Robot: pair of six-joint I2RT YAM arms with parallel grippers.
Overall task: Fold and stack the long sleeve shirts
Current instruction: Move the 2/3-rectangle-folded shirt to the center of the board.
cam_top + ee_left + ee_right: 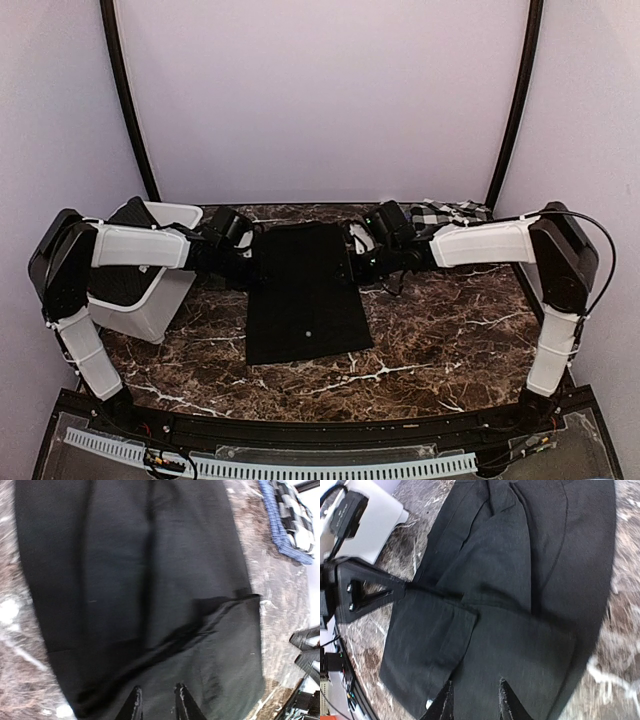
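The plain black long-sleeved cloth shirt [305, 290] lies flat mid-way across the brown marbled table [450, 330], sleeves folded in, a small white mark near its near edge; left gripper [157, 706] and right gripper [475, 702] flank it, fingers parted, grasping nothing.

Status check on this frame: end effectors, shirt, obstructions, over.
Both low over black shirt: left end effector, right end effector, grip unclear. It lies flat, partly folded. Far right checked shirt, left bin, nothing blocking.

Plain black shirt [305, 290], black-and-white checked, blue-edged shirt [290, 517], white bin [150, 310], brown marbled table [440, 330]
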